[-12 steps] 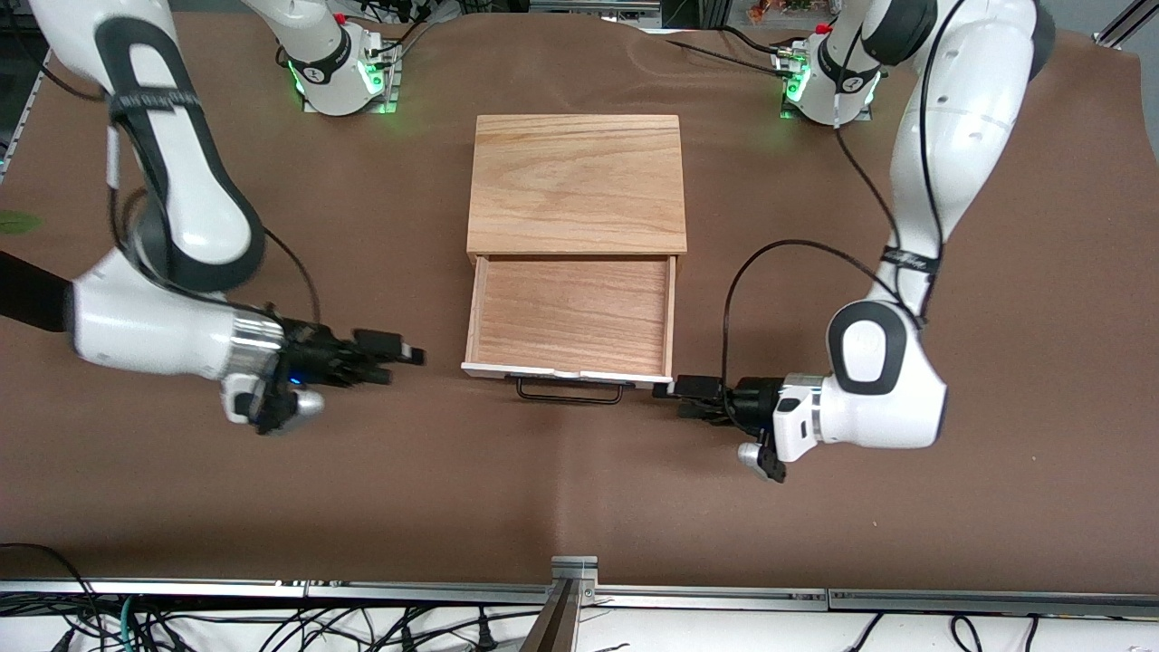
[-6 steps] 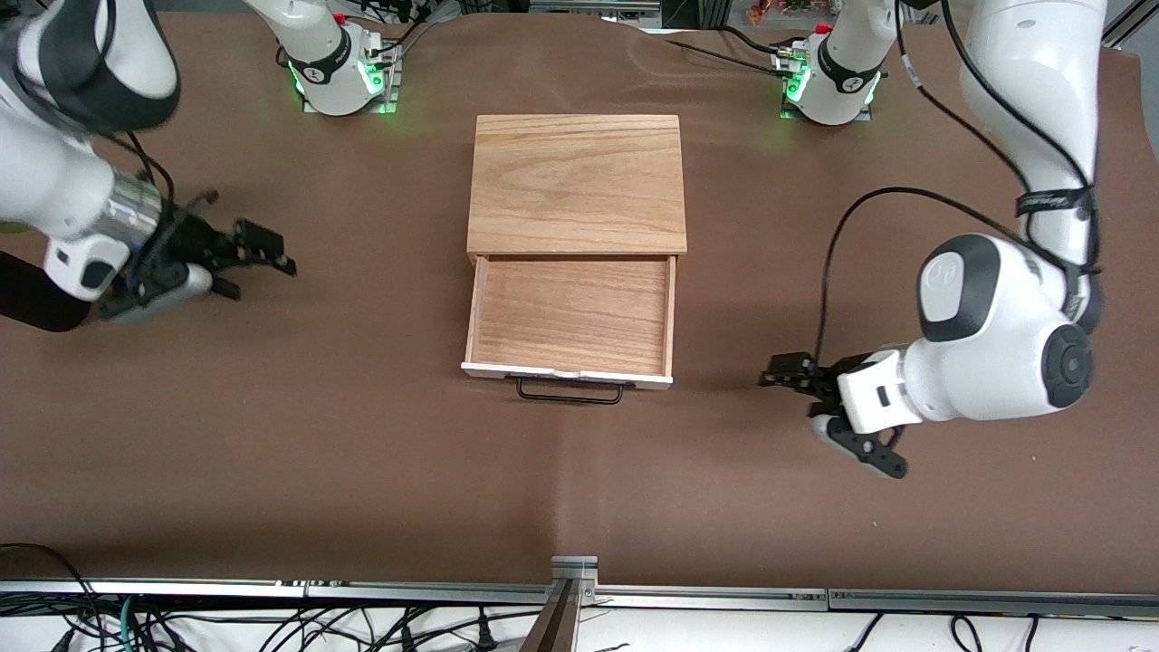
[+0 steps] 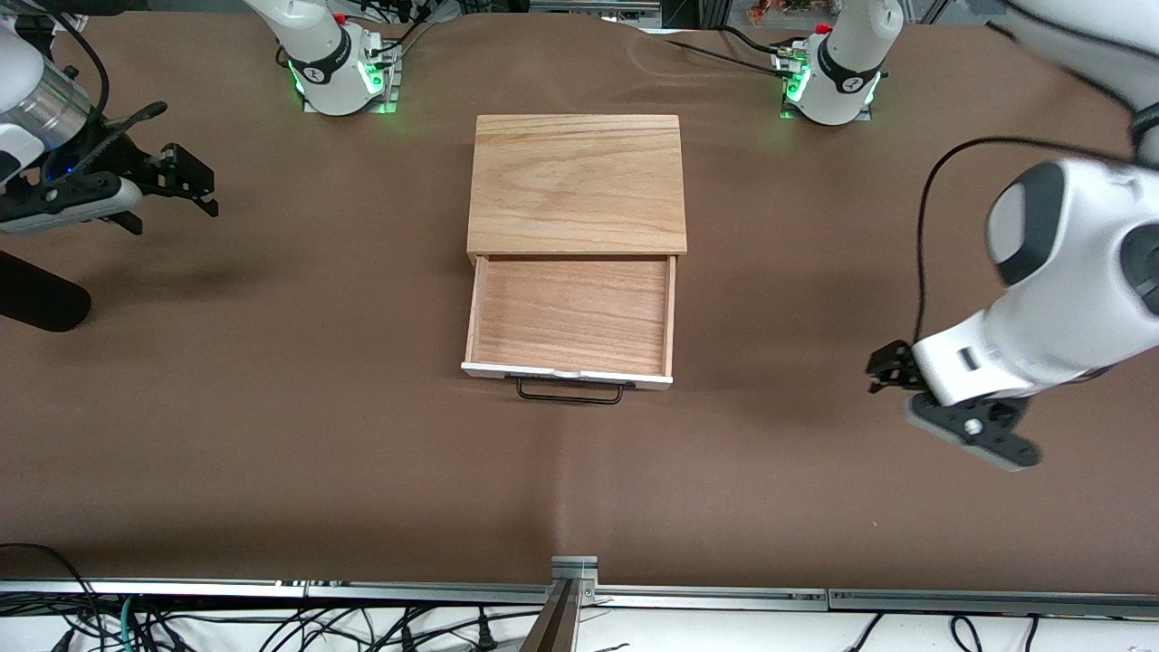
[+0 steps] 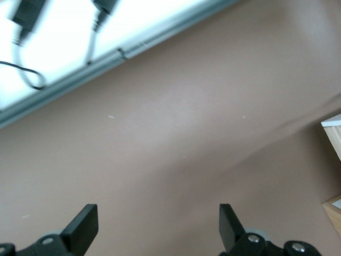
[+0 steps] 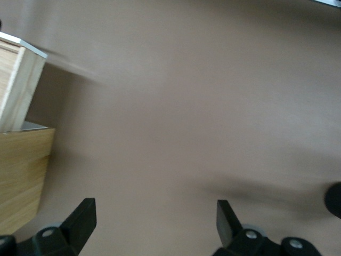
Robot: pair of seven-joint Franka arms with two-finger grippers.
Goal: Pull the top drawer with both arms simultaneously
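Front view gives you the whole layout: the white-fronted top drawer w/ thin black wire handle and light wood tray [image 3: 570, 319] stands pulled out of the small light-wood chest [image 3: 576, 184] at table centre, tray open toward the front camera. Wrist views show only slivers of it. In the left wrist view you get the drawer's white corner at the frame edge [image 4: 333, 124], plus the table's metal edge rail [image 4: 112, 54]. In the right wrist view you get the chest's wood side [image 5: 20, 178].

Left black two-finger gripper [image 3: 892, 369] hangs over bare brown tabletop [image 3: 362, 453] toward the left arm's end, fingers apart, holding nothing [image 4: 157, 228]. Right black gripper [image 3: 186, 177] is over the table at the right arm's end, fingers apart too, empty [image 5: 154, 221].

Vs. 1 s ago: both grippers were close by the drawer's front corners; now both are well apart from it. Drawer itself hasn't shifted.

Open table all round the drawer front and on both sides.
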